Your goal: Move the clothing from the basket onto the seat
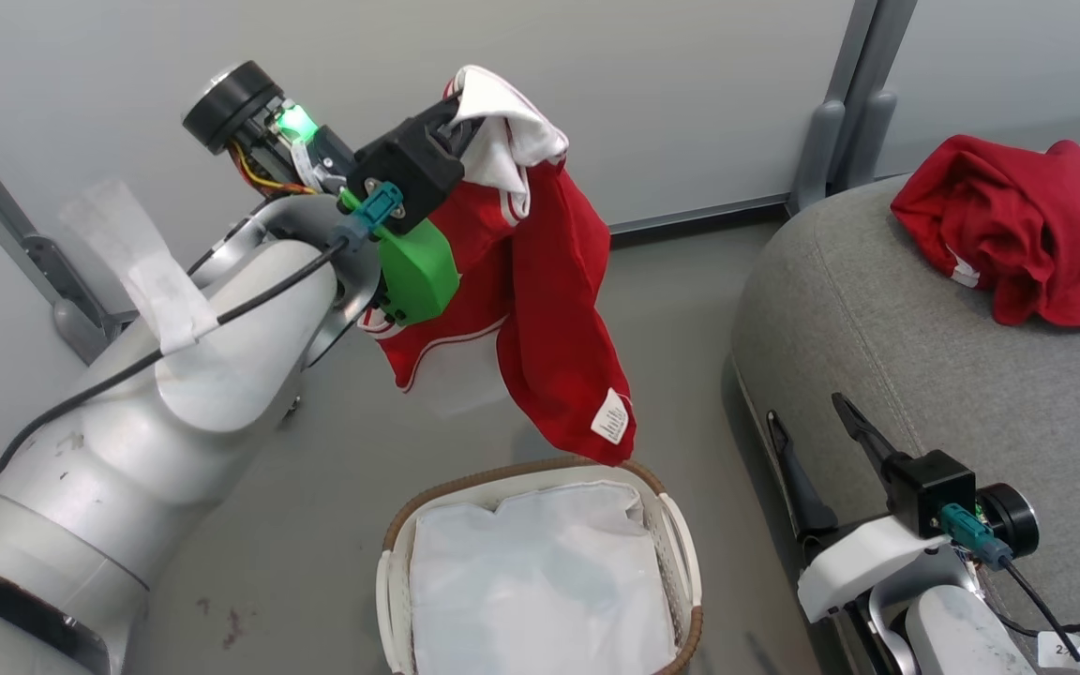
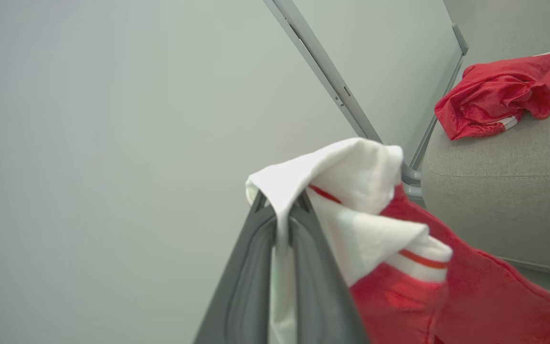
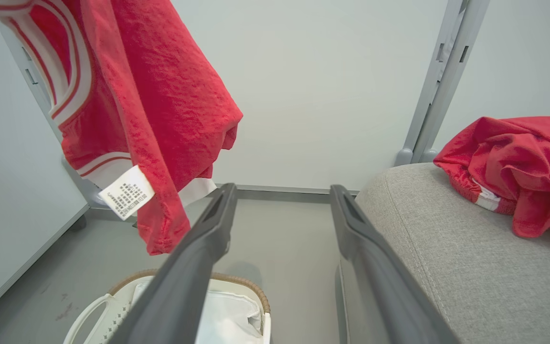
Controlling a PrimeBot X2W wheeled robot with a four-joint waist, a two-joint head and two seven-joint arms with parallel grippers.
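Above basket, left gripper pinching red-and-white garment, right gripper spread beside sofa cushion, second red garment on cushion.

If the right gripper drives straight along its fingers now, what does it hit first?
Probably nothing near: the right gripper faces bare floor, then the wall's base rail. The seat passes close on one side; depth is unclear.
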